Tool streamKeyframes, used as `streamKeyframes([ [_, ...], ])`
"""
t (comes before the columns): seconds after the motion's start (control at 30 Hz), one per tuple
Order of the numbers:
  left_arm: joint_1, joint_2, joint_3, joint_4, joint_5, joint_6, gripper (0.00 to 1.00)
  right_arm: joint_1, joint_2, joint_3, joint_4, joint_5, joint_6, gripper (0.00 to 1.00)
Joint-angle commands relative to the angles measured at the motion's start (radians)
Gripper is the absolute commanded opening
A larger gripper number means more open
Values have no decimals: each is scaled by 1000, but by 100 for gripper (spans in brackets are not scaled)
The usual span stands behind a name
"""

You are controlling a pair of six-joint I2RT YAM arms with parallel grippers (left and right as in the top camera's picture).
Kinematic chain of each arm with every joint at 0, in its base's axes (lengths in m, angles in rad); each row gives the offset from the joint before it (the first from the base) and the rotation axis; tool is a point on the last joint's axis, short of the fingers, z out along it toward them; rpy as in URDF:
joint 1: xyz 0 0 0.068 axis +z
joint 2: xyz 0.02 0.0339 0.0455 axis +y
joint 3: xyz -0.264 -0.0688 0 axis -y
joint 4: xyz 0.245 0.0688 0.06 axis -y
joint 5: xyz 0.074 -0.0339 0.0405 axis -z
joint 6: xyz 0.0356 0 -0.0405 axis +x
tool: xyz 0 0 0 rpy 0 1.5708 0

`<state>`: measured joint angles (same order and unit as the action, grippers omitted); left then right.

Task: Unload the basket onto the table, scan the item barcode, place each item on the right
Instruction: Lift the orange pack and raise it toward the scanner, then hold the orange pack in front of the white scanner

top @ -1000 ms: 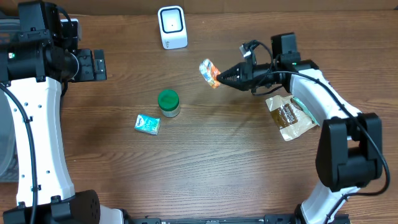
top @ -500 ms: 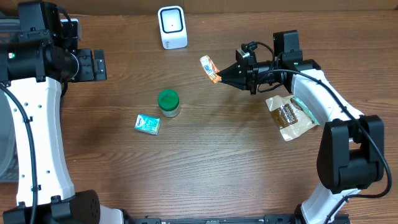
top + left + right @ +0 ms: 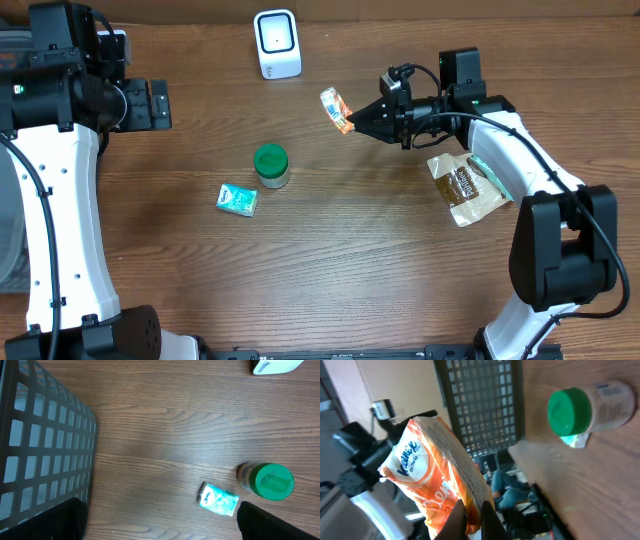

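Note:
My right gripper (image 3: 353,124) is shut on the edge of an orange tissue packet (image 3: 336,109), holding it above the table right of centre. In the right wrist view the packet (image 3: 432,472) stands up from the pinched fingers (image 3: 458,519), its white printed side facing left. The white barcode scanner (image 3: 277,44) stands at the back middle, apart from the packet. My left gripper (image 3: 160,527) is open at the far left, its dark fingers (image 3: 55,520) wide apart over bare wood, holding nothing.
A green-lidded jar (image 3: 271,165) and a teal tissue packet (image 3: 237,200) lie mid-table. A brown pouch (image 3: 467,188) rests under my right arm. A dark wire basket (image 3: 45,450) sits at the left table edge.
My right gripper has shifted the orange packet slightly up and toward the scanner and turned it; in the last half second it barely moved. The left arm stayed still.

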<state>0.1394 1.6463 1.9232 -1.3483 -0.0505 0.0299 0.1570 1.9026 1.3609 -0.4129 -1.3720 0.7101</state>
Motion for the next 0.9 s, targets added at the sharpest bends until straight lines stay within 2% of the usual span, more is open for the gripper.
streamKeyframes([
  [0.0,4,5,1,-1,-9,15,100,27,-31,16,-10,86,-58,4],
  [0.17,4,5,1,-1,-9,16,100,59,-31,16,-74,220,-107,4],
  [0.3,4,5,1,-1,-9,16,99,84,-31,63,-222,377,-190,4],
  [0.5,4,5,1,-1,-9,16,100,154,-31,330,-562,770,-297,4],
  [0.63,4,5,1,-1,-9,16,100,216,-29,541,-679,1045,-304,4],
  [0.73,4,5,1,-1,-9,16,100,269,-27,657,-679,1254,-330,4],
  [0.87,4,5,1,-1,-9,16,100,346,-26,694,-513,1537,-415,4],
])
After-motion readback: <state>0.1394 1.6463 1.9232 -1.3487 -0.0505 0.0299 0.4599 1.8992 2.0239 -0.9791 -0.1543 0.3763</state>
